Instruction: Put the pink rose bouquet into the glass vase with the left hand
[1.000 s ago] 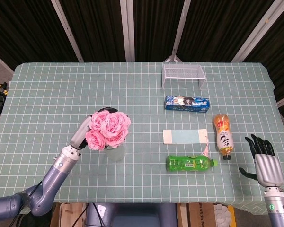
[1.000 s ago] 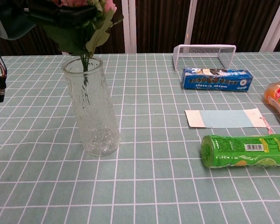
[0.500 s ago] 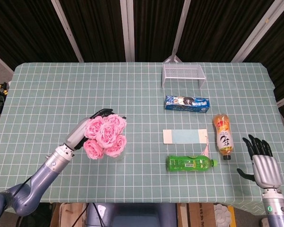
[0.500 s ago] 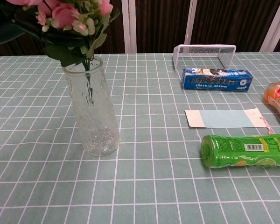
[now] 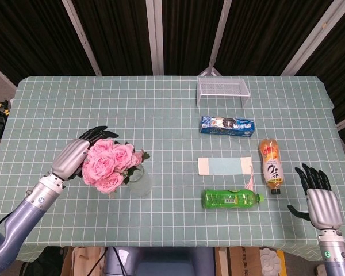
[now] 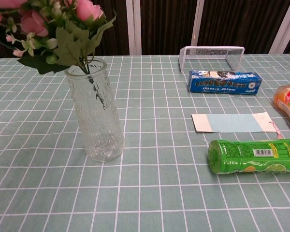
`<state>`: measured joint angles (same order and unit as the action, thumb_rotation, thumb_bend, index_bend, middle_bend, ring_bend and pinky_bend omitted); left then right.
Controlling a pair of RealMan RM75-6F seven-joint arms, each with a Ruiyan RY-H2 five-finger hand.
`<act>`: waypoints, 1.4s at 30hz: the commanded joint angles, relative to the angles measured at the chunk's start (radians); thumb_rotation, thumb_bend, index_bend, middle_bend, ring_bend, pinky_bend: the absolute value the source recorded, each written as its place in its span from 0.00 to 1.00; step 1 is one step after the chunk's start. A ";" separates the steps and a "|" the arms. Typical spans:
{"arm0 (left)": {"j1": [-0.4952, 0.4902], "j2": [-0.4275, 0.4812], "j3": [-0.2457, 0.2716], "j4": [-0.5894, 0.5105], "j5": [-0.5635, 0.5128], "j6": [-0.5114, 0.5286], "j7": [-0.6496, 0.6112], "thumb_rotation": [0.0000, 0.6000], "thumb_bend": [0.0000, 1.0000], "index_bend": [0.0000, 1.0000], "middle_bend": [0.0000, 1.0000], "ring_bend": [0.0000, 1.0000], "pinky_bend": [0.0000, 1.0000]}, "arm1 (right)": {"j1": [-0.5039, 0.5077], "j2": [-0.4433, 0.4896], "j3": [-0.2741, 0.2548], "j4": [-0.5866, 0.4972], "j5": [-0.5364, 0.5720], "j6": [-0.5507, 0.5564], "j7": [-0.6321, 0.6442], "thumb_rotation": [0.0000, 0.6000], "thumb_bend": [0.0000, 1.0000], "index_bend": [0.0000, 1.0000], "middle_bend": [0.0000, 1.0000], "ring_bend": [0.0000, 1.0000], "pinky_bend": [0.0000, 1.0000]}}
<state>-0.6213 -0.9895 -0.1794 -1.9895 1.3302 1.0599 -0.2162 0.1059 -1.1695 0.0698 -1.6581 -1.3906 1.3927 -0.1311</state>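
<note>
Your surface [image 5: 161, 109] carries a green checked cloth, with dark slatted panels behind it.

Roses [image 5: 107, 164]: pink bunch, stems down inside the vase, heads leaning out over the rim toward your left hand; green leaves sit at the rim in the chest view [image 6: 63, 29].

Vase [image 6: 95, 113]: clear textured glass, upright, near the front left of the surface.

Left hand [image 5: 75, 155]: just beside the blooms on their left, fingers [image 5: 95, 133] loosely curved along the flowers; you cannot tell whether they touch the petals, and nothing is gripped.

Right hand [image 5: 321, 198]: at the front right edge, fingers spread, holding nothing.

Other items: white wire rack [image 5: 222, 91] at the back; blue biscuit pack [image 5: 227, 125] in front of it; pale card [image 5: 225, 165]; green bottle [image 5: 230, 199] lying on its side; orange bottle [image 5: 270, 164] lying near your right hand.
</note>
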 commanded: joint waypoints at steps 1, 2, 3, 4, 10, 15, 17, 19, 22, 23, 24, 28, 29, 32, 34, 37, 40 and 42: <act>0.001 0.091 0.026 -0.076 -0.078 -0.050 0.150 1.00 0.15 0.19 0.17 0.07 0.09 | 0.000 0.000 -0.001 -0.002 0.000 -0.001 -0.002 1.00 0.19 0.10 0.04 0.00 0.00; 0.001 0.102 0.031 -0.087 -0.088 -0.049 0.191 1.00 0.15 0.19 0.17 0.07 0.09 | 0.000 -0.001 -0.001 -0.002 0.000 -0.001 -0.003 1.00 0.19 0.10 0.04 0.00 0.00; 0.001 0.108 0.035 -0.095 -0.093 -0.048 0.221 1.00 0.15 0.19 0.17 0.07 0.09 | 0.001 -0.002 -0.001 -0.002 0.000 -0.002 -0.003 1.00 0.19 0.10 0.04 0.00 0.00; 0.001 0.112 0.038 -0.103 -0.098 -0.046 0.249 1.00 0.15 0.19 0.17 0.07 0.09 | 0.001 -0.002 -0.001 -0.002 0.000 -0.002 -0.003 1.00 0.19 0.10 0.04 0.00 0.00; 0.007 0.102 0.040 -0.140 -0.102 -0.017 0.322 1.00 0.14 0.19 0.18 0.07 0.09 | 0.003 -0.002 -0.002 -0.002 0.001 -0.008 0.002 1.00 0.19 0.10 0.04 0.00 0.00; 0.041 0.104 0.058 -0.141 -0.069 0.052 0.412 1.00 0.15 0.19 0.18 0.07 0.09 | 0.003 0.000 0.000 -0.002 0.001 -0.007 0.008 1.00 0.19 0.10 0.04 0.00 0.00; 0.077 0.099 0.079 -0.135 -0.038 0.121 0.502 1.00 0.15 0.19 0.18 0.07 0.09 | 0.004 0.001 -0.001 -0.002 -0.002 -0.010 0.014 1.00 0.19 0.10 0.04 0.00 0.00; 0.129 0.085 0.113 -0.128 0.005 0.207 0.602 1.00 0.15 0.20 0.18 0.07 0.09 | 0.004 0.003 -0.003 -0.001 -0.005 -0.011 0.015 1.00 0.19 0.10 0.04 0.00 0.00; 0.255 0.030 0.187 -0.077 0.123 0.388 0.740 1.00 0.16 0.20 0.18 0.07 0.09 | 0.004 0.004 -0.005 0.000 -0.013 -0.008 0.013 1.00 0.19 0.10 0.04 0.00 0.00; 0.292 0.008 0.207 -0.051 0.157 0.436 0.749 1.00 0.16 0.20 0.18 0.07 0.09 | 0.004 0.005 -0.006 -0.001 -0.016 -0.006 0.014 1.00 0.19 0.10 0.04 0.00 0.00; 0.327 -0.012 0.224 -0.023 0.186 0.478 0.741 1.00 0.16 0.20 0.18 0.07 0.09 | 0.003 0.006 -0.007 -0.001 -0.019 -0.005 0.014 1.00 0.19 0.10 0.04 0.00 0.00; 0.443 -0.077 0.277 0.131 0.231 0.586 0.578 1.00 0.16 0.20 0.18 0.07 0.09 | 0.003 0.012 -0.012 0.000 -0.036 0.001 0.016 1.00 0.19 0.10 0.04 0.00 0.00; 0.455 -0.085 0.281 0.167 0.231 0.589 0.539 1.00 0.16 0.20 0.18 0.07 0.09 | 0.003 0.013 -0.013 0.001 -0.042 0.002 0.018 1.00 0.19 0.10 0.04 0.00 0.00; 0.476 -0.106 0.281 0.261 0.213 0.577 0.426 1.00 0.17 0.21 0.18 0.07 0.09 | 0.005 0.019 -0.020 0.012 -0.068 0.008 0.021 1.00 0.19 0.10 0.04 0.00 0.00; 0.485 -0.114 0.273 0.302 0.204 0.575 0.383 1.00 0.17 0.21 0.18 0.07 0.09 | 0.007 0.018 -0.021 0.023 -0.088 0.018 0.024 1.00 0.19 0.10 0.04 0.00 0.00; 0.492 -0.131 0.257 0.353 0.217 0.586 0.318 1.00 0.17 0.21 0.18 0.07 0.09 | 0.007 0.002 -0.018 0.047 -0.119 0.047 0.037 1.00 0.19 0.10 0.04 0.00 0.00; 0.496 -0.149 0.236 0.403 0.253 0.619 0.265 1.00 0.17 0.21 0.18 0.07 0.09 | 0.003 -0.011 -0.017 0.065 -0.135 0.068 0.046 1.00 0.19 0.10 0.04 0.00 0.00; 0.501 -0.159 0.228 0.427 0.257 0.626 0.243 1.00 0.17 0.22 0.18 0.07 0.09 | 0.001 -0.010 -0.017 0.064 -0.137 0.072 0.050 1.00 0.19 0.10 0.04 0.00 0.00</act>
<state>-0.1298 -1.1337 0.0591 -1.5826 1.5758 1.6729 0.0476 0.1078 -1.1795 0.0525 -1.5938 -1.5267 1.4640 -0.0820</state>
